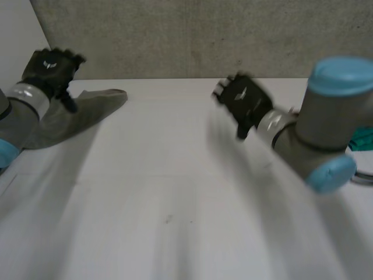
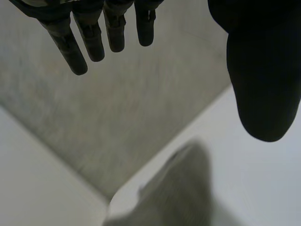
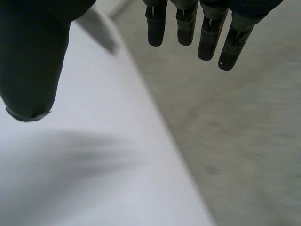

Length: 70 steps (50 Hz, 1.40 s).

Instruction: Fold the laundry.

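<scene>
Overhead plus close wrist views, shared table (image 1: 175,198)

Soft, even light makes the white table (image 1: 175,192) bright against the duller grey wall (image 1: 192,35). The right hand (image 1: 243,104) is blurred in the head view, and the grey cloth (image 2: 178,188) is hazy in the left wrist view.

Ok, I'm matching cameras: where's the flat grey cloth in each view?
Head view: flat grey cloth on the white table beside the left hand.
Left wrist view: the cloth on the table beyond that hand's thumb.
Right wrist view: a grey sliver past the right hand thumb, possibly it.
Shared landmark: the table's edge against the grey wall.
</scene>
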Each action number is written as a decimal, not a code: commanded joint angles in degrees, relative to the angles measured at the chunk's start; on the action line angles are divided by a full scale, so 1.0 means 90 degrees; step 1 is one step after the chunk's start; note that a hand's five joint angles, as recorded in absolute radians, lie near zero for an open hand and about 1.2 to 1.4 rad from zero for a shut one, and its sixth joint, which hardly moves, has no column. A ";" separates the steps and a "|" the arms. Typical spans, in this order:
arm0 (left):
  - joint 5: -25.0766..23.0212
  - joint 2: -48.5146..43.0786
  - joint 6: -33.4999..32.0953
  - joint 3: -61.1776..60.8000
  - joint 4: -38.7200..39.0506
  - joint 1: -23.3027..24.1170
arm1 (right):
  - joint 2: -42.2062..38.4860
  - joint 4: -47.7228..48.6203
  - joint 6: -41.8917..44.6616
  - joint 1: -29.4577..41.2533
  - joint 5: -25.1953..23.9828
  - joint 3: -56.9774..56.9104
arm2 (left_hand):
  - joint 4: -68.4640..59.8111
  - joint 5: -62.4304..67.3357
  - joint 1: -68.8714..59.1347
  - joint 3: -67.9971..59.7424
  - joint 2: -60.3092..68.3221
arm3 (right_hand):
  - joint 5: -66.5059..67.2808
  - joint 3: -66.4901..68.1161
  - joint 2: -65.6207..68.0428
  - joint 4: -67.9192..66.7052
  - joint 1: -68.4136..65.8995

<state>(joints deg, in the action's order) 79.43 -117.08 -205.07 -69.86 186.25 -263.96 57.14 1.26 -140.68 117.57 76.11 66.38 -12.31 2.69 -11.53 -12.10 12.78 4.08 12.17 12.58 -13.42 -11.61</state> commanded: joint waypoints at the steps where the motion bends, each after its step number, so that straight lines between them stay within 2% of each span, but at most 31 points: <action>1: -0.0047 -0.2016 -0.1529 0.1168 0.0271 -0.0855 | 0.0701 0.0484 0.0016 0.0315 -0.0156 0.1871 | -0.0029 -0.0013 -0.0115 -0.0052 -0.0024 | -0.0453 -0.0241 -0.0287 0.0380 0.0179; 7: -0.0212 -0.3005 -0.1775 0.1814 0.0907 -0.1169 | 0.1033 0.0865 0.0025 0.0227 -0.0156 0.2701 | -0.0140 0.0098 -0.0227 -0.0163 0.0088 | -0.0453 -0.0241 -0.0287 0.0380 0.0179; 11: -0.0408 -0.3591 -0.1765 0.2371 0.0898 -0.1199 | 0.1219 0.0963 0.0016 0.0218 -0.0156 0.3053 | -0.1484 0.1442 -0.1570 -0.1507 0.1431 | -0.0453 -0.0241 -0.0287 0.0380 0.0179; 15: -0.0389 -0.4099 -0.1765 0.2917 0.0537 -0.1199 | 0.1327 0.1090 0.0016 0.0179 -0.0156 0.3317 | -0.4302 0.4260 -0.4388 -0.4325 0.4249 | -0.0453 -0.0241 -0.0287 0.0380 0.0179; 16: -0.0302 -0.4197 -0.1746 0.3093 0.0430 -0.1189 | 0.1356 0.1110 0.0025 0.0159 -0.0156 0.3357 | -0.6270 0.6228 -0.6357 -0.6293 0.6218 | -0.0453 -0.0241 -0.0287 0.0380 0.0179; 17: -0.0223 -0.4217 -0.1756 0.3152 0.0419 -0.1189 | 0.1376 0.1120 0.0026 0.0120 -0.0156 0.3405 | -0.7400 0.7358 -0.7487 -0.7423 0.7348 | -0.0453 -0.0241 -0.0287 0.0380 0.0179; 18: -0.0087 -0.4217 -0.1746 0.3182 0.0419 -0.1160 | 0.1405 0.1129 0.0016 0.0081 -0.0156 0.3454 | -0.7520 0.7478 -0.7606 -0.7543 0.7468 | -0.0453 -0.0241 -0.0287 0.0380 0.0179; 22: 0.0830 -0.3789 -0.1649 0.2880 0.0584 -0.0907 | 0.1571 0.1207 0.0016 -0.0211 -0.0165 0.3679 | -0.7521 0.7479 -0.7608 -0.7544 0.7469 | -0.0453 -0.0241 -0.0287 0.0380 0.0179; 25: 0.1076 -0.2872 -0.1142 0.2266 0.1092 -0.0545 | 0.1659 0.1217 0.0016 -0.0261 -0.0166 0.3718 | -0.7521 0.7479 -0.7608 -0.7544 0.7469 | -0.0453 -0.0241 -0.0287 0.0380 0.0179; 30: 0.0950 -0.1203 0.0701 0.0958 0.1512 -0.0096 | 0.1796 0.1247 0.0006 -0.0407 -0.0166 0.3738 | -0.7521 0.7479 -0.7608 -0.7544 0.7469 | -0.0453 -0.0241 -0.0287 0.0380 0.0179; 31: 0.0659 -0.0591 0.1247 0.0521 0.1542 0.0108 | 0.1815 0.1247 0.0006 -0.0427 -0.0156 0.3738 | -0.7521 0.7479 -0.7608 -0.7544 0.7469 | -0.0453 -0.0241 -0.0287 0.0380 0.0179; 35: -0.0182 0.0186 0.1867 -0.0118 0.1630 0.0461 | 0.1903 0.1247 -0.0013 -0.0456 -0.0166 0.3777 | -0.7521 0.7479 -0.7608 -0.7544 0.7469 | -0.0453 -0.0241 -0.0287 0.0380 0.0179; 37: -0.0359 0.0109 0.1819 -0.0138 0.1669 0.0471 | 0.1923 0.1247 -0.0014 -0.0456 -0.0175 0.3816 | -0.7521 0.7479 -0.7608 -0.7544 0.7469 | -0.0453 -0.0241 -0.0287 0.0380 0.0179; 38: -0.0388 -0.0046 0.1703 -0.0080 0.1649 0.0461 | 0.1923 0.1247 -0.0014 -0.0456 -0.0175 0.3826 | -0.4915 0.4873 -0.5001 -0.4938 0.4862 | -0.0453 -0.0241 -0.0287 0.0380 0.0179; 39: -0.0398 -0.0135 0.1614 -0.0041 0.1611 0.0442 | 0.1923 0.1256 -0.0014 -0.0456 -0.0175 0.3845 | -0.2964 0.2922 -0.3051 -0.2987 0.2912 | -0.0453 -0.0241 -0.0287 0.0380 0.0179; 40: -0.0389 -0.0213 0.1507 0.0008 0.1601 0.0432 | 0.1923 0.1256 -0.0014 -0.0466 -0.0185 0.3855 | -0.1761 0.1719 -0.1847 -0.1783 0.1708 | -0.0453 -0.0241 -0.0287 0.0380 0.0179; 43: -0.0359 -0.0623 0.1067 0.0271 0.1542 0.0374 | 0.1923 0.1256 -0.0014 -0.0515 -0.0244 0.3953 | 0.0257 -0.0299 0.0170 0.0234 -0.0309 | -0.0453 -0.0241 -0.0287 0.0380 0.0179; 45: -0.0311 -0.0867 0.0892 0.0408 0.1493 0.0286 | 0.1923 0.1256 -0.0014 -0.0602 -0.0302 0.4011 | 0.0257 -0.0299 0.0170 0.0234 -0.0309 | -0.0453 -0.0241 -0.0287 0.0380 0.0179; 51: 0.0129 -0.1765 0.0345 0.1013 0.1337 -0.0446 | 0.1913 0.1276 -0.0004 -0.0661 -0.0390 0.4021 | 0.0122 -0.0164 0.0035 0.0099 -0.0174 | -0.0453 -0.0241 -0.0287 0.0380 0.0179; 55: 0.0110 -0.2390 -0.0065 0.1521 0.1317 -0.0622 | 0.1913 0.1305 -0.0004 -0.0671 -0.0390 0.4011 | -0.0737 0.0695 -0.0823 -0.0760 0.0685 | -0.0453 -0.0241 -0.0287 0.0380 0.0179; 58: -0.0017 -0.2829 -0.0406 0.1930 0.1317 -0.0700 | 0.1913 0.1315 -0.0004 -0.0671 -0.0390 0.4021 | -0.2266 0.2224 -0.2353 -0.2289 0.2214 | -0.0453 -0.0241 -0.0287 0.0380 0.0179; 63: -0.0212 -0.3445 -0.0564 0.2429 0.1307 -0.0945 | 0.1894 0.1344 -0.0004 -0.0691 -0.0390 0.4021 | -0.2105 0.2063 -0.2191 -0.2127 0.2052 | -0.0453 -0.0241 -0.0287 0.0380 0.0179; 66: -0.0232 -0.3757 -0.0584 0.2693 0.1269 -0.1003 | 0.1884 0.1354 -0.0004 -0.0710 -0.0390 0.4021 | -0.1303 0.1261 -0.1389 -0.1326 0.1250 | -0.0453 -0.0241 -0.0287 0.0380 0.0179; 70: -0.0310 -0.4080 -0.0584 0.3064 0.0937 -0.1023 | 0.1874 0.1354 -0.0004 -0.0759 -0.0400 0.4021 | -0.1263 0.1221 -0.1349 -0.1286 0.1210 | -0.0453 -0.0241 -0.0287 0.0380 0.0179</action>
<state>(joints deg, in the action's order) 77.65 -149.76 -210.44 -46.55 197.60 -272.70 74.13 13.42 -140.71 111.19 72.58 102.57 -22.80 12.55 -23.51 -23.36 23.33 4.08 12.17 12.60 -13.42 -11.61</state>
